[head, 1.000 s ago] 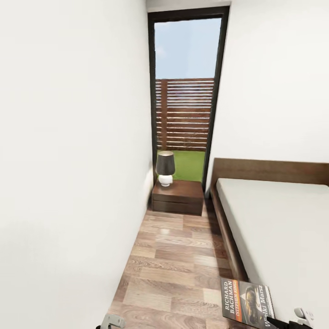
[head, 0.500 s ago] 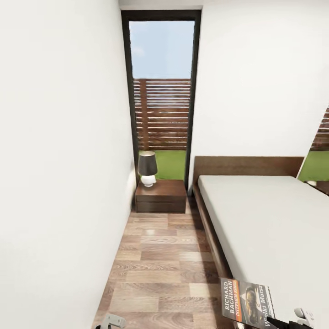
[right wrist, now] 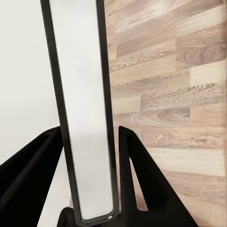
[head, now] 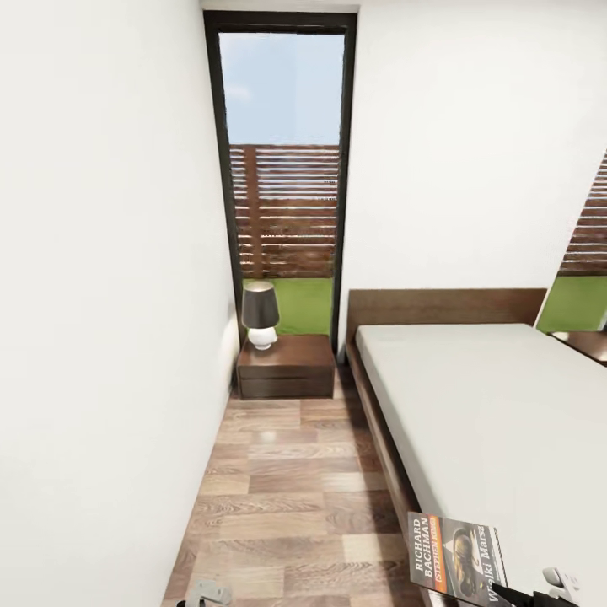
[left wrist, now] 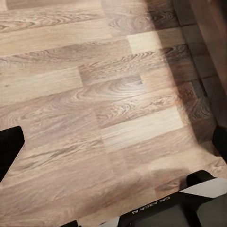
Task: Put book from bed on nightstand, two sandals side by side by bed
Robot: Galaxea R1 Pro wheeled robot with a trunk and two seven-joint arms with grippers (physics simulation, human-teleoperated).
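The right gripper (right wrist: 92, 189), jaws pinching the book (head: 456, 554) edge-on above the floor (head: 287, 480) beside the bed (head: 489, 405), faces the distant nightstand (head: 287, 364); placement and sandals remain; left jaws spread.

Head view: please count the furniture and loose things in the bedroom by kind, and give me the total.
Bed: 1
Nightstand: 1 beside the window, plus a corner of dark wood past the bed that may be a second
Lamp: 1
Book: 1, held in the right gripper, its fingers at either side
Total: 4 sure things
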